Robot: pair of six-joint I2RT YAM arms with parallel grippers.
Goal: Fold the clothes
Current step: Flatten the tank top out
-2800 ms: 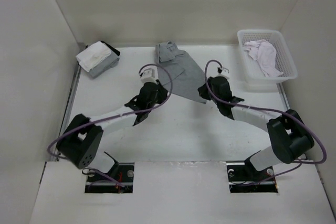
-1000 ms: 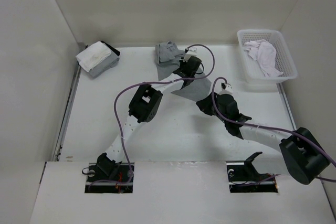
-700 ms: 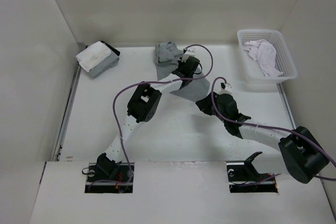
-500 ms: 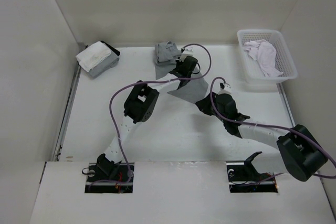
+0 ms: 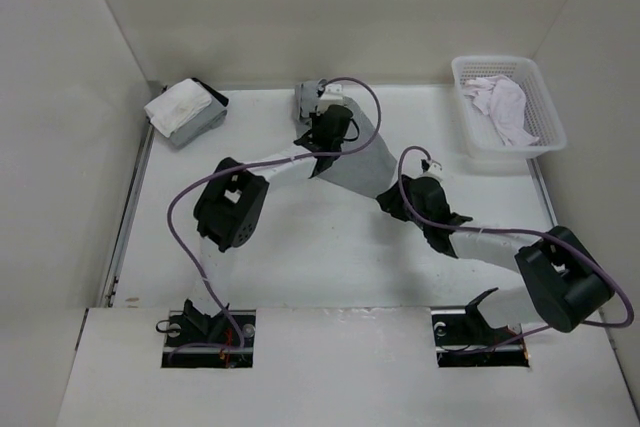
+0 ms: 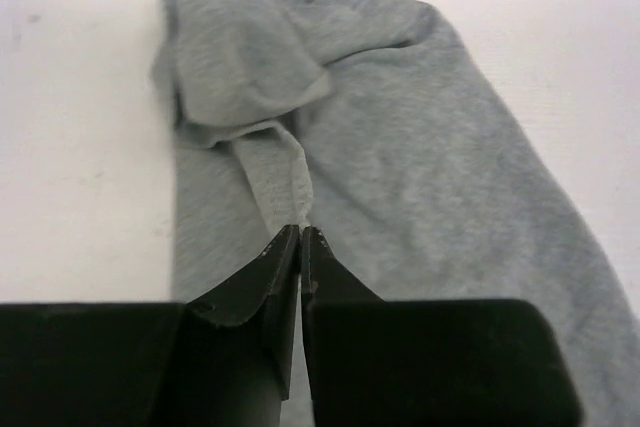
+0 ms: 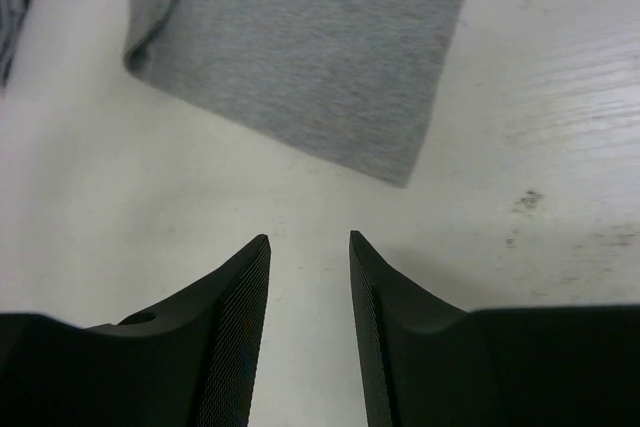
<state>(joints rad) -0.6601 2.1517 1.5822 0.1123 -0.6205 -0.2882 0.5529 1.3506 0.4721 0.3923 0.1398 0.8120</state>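
While right claw [image 7: 309, 243] hangs over bare counter [image 7: 290, 197], jaws stand spread, gripping nothing. Grey T-shirt [image 7: 310, 37] corner lies just ahead of tips, apart from them. Further out, left claw [image 6: 301, 235] pinched closed on T-shirt hem strip. Beyond left claw tips, cloth bunched in crumpled fold. Long flat panel runs back past claw's right side.
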